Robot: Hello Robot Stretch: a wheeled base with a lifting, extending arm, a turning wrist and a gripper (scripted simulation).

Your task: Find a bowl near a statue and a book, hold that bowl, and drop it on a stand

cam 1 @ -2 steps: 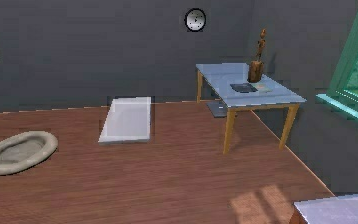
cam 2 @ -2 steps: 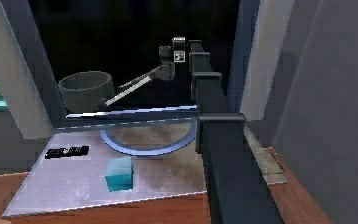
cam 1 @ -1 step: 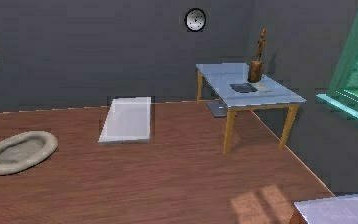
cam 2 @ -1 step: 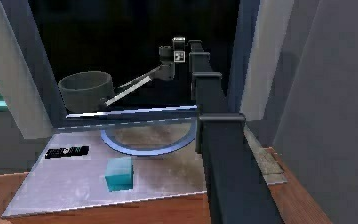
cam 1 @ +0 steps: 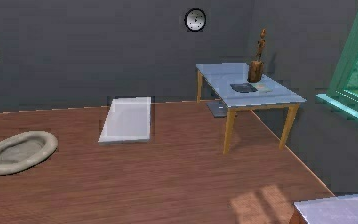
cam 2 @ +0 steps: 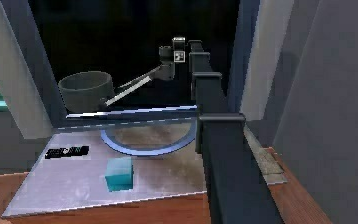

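Dark window [cam 2: 127, 35] behind a pale tabletop [cam 2: 172, 172]. A grey bowl [cam 2: 82, 90] hangs upright, mouth upward, at the fingertips of the gripper [cam 2: 112, 97], clear of the tabletop: the gripper holds it. Beneath lie a blue-rimmed dish [cam 2: 147, 142] and a teal block [cam 2: 117, 176]. The arm [cam 2: 225, 150] hides the tabletop's right side.

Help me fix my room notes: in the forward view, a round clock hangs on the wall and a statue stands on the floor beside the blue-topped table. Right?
Not quite. The statue stands on the blue-topped table, not on the floor beside it, as the forward view shows. The round clock does hang on the wall.
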